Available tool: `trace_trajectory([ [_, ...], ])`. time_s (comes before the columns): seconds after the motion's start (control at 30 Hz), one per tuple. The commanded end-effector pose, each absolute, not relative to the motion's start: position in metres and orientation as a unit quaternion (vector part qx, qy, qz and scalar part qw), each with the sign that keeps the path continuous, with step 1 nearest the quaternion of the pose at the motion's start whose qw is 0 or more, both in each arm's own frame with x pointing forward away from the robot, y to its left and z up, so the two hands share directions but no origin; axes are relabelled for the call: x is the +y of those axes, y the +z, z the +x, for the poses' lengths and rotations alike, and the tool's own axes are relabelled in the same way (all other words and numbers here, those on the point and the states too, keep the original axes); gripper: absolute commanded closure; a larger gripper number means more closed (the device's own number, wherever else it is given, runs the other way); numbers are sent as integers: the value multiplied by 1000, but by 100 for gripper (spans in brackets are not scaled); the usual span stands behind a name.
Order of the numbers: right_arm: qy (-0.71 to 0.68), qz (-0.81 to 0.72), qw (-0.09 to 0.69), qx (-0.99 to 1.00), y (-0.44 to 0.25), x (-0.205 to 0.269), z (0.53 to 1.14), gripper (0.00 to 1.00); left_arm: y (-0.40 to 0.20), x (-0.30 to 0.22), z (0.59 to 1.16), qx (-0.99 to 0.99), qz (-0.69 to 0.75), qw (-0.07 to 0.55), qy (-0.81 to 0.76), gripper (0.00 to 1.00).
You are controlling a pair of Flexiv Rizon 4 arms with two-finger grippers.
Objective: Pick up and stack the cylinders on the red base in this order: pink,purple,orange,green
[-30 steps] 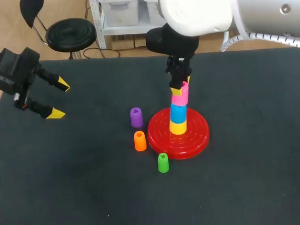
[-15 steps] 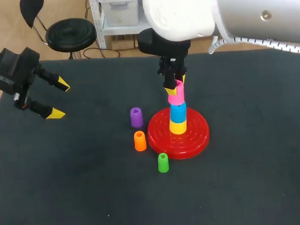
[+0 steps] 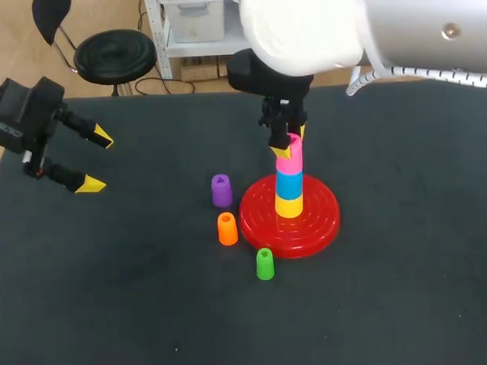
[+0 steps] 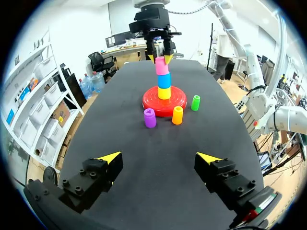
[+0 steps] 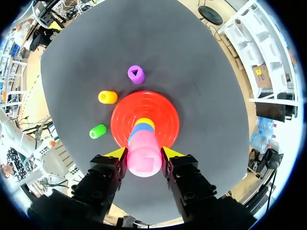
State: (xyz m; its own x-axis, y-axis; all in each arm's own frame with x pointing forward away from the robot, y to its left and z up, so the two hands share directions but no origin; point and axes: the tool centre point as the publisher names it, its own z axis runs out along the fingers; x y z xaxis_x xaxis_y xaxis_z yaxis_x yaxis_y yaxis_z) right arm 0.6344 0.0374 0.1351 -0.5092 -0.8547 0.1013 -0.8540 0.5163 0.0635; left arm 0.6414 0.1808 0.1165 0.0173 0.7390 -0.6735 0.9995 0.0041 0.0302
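A big white right arm (image 3: 398,22) comes in from the right and reaches over the middle of the dark tabletop (image 3: 112,317). A round red base (image 3: 320,226) sits there, flat on the tabletop. Two cylinders stand on the base in one tower. The yellow cylinder (image 3: 289,206) is at the bottom, the blue cylinder (image 3: 289,183) is on top of it, and the pink cylinder (image 3: 291,158) is held just over them. The pink one has a square hole in its top.

The right fingers (image 5: 118,154) point straight down over the tower. One yellow tip is on each side of the pink cylinder, and both press against it, so they are pinching it just over the blue one.

Three more cylinders stand upright on the tabletop, all on the left side of the base. The purple cylinder (image 3: 221,190) is near the base and has a triangle hole in its top. The orange cylinder (image 3: 227,229) is just beside the rim of the base, in front of the purple one. The green cylinder (image 3: 265,264) is just beside the front rim.

The left arm (image 3: 18,119) is far off at the left edge of the tabletop, well apart from the base. The left fingers (image 4: 109,158) are spread wide with nothing between them, and they point across the tabletop toward the tower.
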Motion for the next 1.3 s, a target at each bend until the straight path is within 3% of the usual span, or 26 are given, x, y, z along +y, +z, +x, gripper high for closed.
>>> trace_trajectory([
  [0.03, -3, 492, 55, -869, 133, 36, 631, 100, 116, 181, 641, 657, 662, 267, -245, 0],
  [1.3, -2, 481, 38, -876, 119, 33, 627, 100, 116, 181, 641, 657, 662, 267, -245, 0],
])
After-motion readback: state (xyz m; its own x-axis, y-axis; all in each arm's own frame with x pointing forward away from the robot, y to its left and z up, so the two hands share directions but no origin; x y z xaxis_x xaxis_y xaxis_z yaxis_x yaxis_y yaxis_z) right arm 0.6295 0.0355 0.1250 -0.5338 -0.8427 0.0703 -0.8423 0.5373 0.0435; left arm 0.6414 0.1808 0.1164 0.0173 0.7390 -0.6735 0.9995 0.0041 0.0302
